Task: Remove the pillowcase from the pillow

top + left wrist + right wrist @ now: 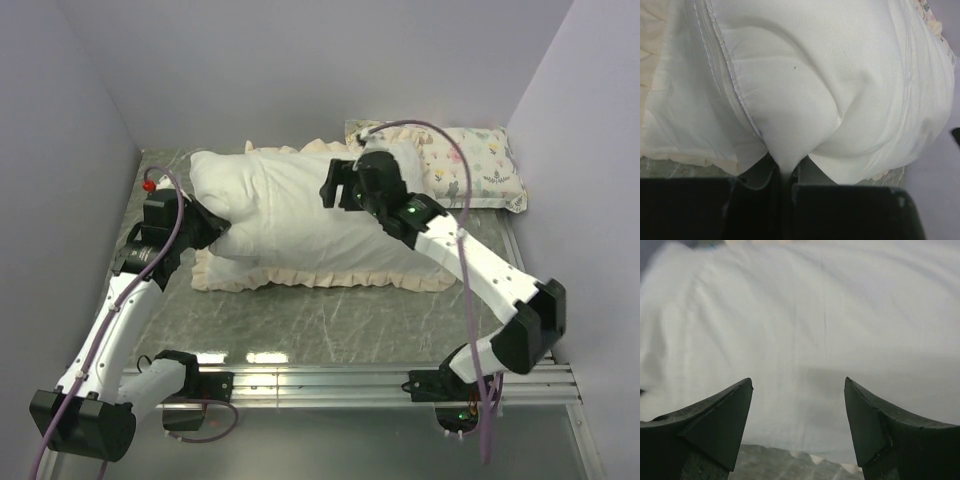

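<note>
The plump white pillow [290, 205] lies across the middle of the table, with the pillowcase's cream frill [320, 276] showing along its near and far edges. In the left wrist view the pillowcase [680, 115] shows its cream inside and a zipper edge, and the pillow [835, 75] bulges out beside it. My left gripper [213, 237] [785, 172] is at the pillow's left end, shut on a pinch of the pillow's white fabric. My right gripper [336, 186] [798, 385] hovers open over the pillow's top, nothing between its fingers. The pillowcase's outside is mostly hidden.
A smaller animal-and-plant print pillow [485, 165] lies at the back right against the wall. Walls close in on the left, back and right. A metal rail [320, 380] runs along the near edge by the arm bases.
</note>
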Controlling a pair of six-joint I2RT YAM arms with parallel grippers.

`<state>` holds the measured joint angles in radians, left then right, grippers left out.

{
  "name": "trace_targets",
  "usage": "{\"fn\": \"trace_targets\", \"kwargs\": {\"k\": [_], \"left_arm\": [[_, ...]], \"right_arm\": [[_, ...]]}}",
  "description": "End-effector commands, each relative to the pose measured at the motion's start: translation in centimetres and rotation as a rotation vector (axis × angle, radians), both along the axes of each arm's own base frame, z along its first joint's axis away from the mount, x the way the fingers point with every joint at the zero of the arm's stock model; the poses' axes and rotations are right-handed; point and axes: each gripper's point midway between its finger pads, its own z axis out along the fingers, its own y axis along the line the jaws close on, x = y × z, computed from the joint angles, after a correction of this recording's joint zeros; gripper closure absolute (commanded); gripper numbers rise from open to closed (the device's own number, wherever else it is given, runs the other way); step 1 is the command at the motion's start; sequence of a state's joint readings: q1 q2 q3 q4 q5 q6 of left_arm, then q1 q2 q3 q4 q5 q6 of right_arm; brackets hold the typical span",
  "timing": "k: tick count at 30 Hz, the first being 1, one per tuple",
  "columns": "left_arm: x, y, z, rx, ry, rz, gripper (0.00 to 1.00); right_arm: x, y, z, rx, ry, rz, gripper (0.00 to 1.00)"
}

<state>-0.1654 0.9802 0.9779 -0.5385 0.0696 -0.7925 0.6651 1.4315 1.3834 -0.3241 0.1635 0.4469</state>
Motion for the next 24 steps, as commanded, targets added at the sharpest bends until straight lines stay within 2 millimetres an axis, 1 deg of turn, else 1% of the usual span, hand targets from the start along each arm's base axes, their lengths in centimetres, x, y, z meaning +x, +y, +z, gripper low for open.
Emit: {"fn": "trace_targets", "kwargs": {"k": [1,2,3,5,6,7,8,9,10,11,12,13,14,15,16,17,18,19,20,21,22,23,24], "left_arm": [[1.0,0.1,5.4,-0.001,-0.176,0.004,1.00],[1.1,0.2,5.2,0.004,-0.171,0.007,1.00],[1.1,0.3,5.3,0.005,-0.174,0.008,1.00],[1.0,0.5,5.4,0.015,-0.171,0.015,1.00],[1.1,0.8,6.0,0.023,-0.185,0.029,1.00],[1.1,1.0,6.4,0.029,-0.195,0.036,1.00],[1.1,1.5,7.2,0.039,-0.211,0.050,1.00],[1.1,1.9,7.8,0.042,-0.219,0.061,1.00],[1.2,2.8,8.2,0.048,-0.225,0.088,1.00],[1.4,3.3,9.3,0.055,-0.246,0.096,1.00],[1.4,3.7,9.8,0.057,-0.252,0.102,1.00],[1.6,4.1,10.2,0.060,-0.254,0.110,1.00],[1.7,5.2,10.8,0.069,-0.255,0.136,1.00],[1.8,5.8,11.1,0.075,-0.258,0.153,1.00],[1.9,6.9,11.4,0.080,-0.264,0.184,1.00],[1.8,8.4,11.8,0.085,-0.272,0.232,1.00],[1.8,9.0,11.9,0.088,-0.273,0.251,1.00],[1.8,10.0,11.7,0.087,-0.260,0.297,1.00],[1.7,10.5,11.7,0.084,-0.258,0.321,1.00],[1.7,11.0,11.5,0.077,-0.256,0.344,1.00],[1.5,12.1,11.3,0.072,-0.254,0.378,1.00],[1.6,12.5,10.6,0.055,-0.236,0.398,1.00],[1.6,12.8,10.1,0.044,-0.228,0.405,1.00]], "right_arm": [[0.0,1.1,-5.5,-0.148,0.096,0.066,0.20],[0.4,1.1,-6.0,-0.167,0.098,0.057,0.23],[0.7,1.3,-7.5,-0.201,0.123,0.052,0.26],[1.5,0.5,-8.4,-0.248,0.140,0.002,0.47],[2.0,-1.0,-9.1,-0.302,0.152,-0.062,0.61],[2.3,-2.0,-9.4,-0.324,0.154,-0.103,0.86],[2.4,-2.9,-9.5,-0.335,0.153,-0.133,0.95],[2.6,-4.6,-9.1,-0.336,0.149,-0.178,1.00],[2.8,-5.3,-8.7,-0.326,0.143,-0.202,1.00],[2.7,-6.2,-7.5,-0.308,0.122,-0.224,1.00],[2.8,-7.1,-7.3,-0.306,0.119,-0.249,1.00],[3.3,-8.7,-7.2,-0.301,0.121,-0.290,1.00],[3.3,-9.5,-6.9,-0.291,0.125,-0.304,1.00],[3.6,-10.4,-6.7,-0.285,0.126,-0.328,1.00],[3.7,-11.1,-6.9,-0.276,0.136,-0.345,1.00],[4.0,-12.6,-6.6,-0.263,0.139,-0.381,1.00],[4.0,-13.4,-7.0,-0.259,0.146,-0.395,1.00],[4.4,-15.0,-7.1,-0.243,0.154,-0.437,1.00],[4.5,-15.9,-7.0,-0.228,0.156,-0.458,1.00],[4.5,-16.6,-7.5,-0.215,0.170,-0.467,1.00],[4.7,-17.6,-7.6,-0.200,0.179,-0.488,1.00],[4.9,-19.3,-7.6,-0.180,0.187,-0.520,1.00],[4.9,-20.5,-7.9,-0.166,0.195,-0.543,1.00]]}}
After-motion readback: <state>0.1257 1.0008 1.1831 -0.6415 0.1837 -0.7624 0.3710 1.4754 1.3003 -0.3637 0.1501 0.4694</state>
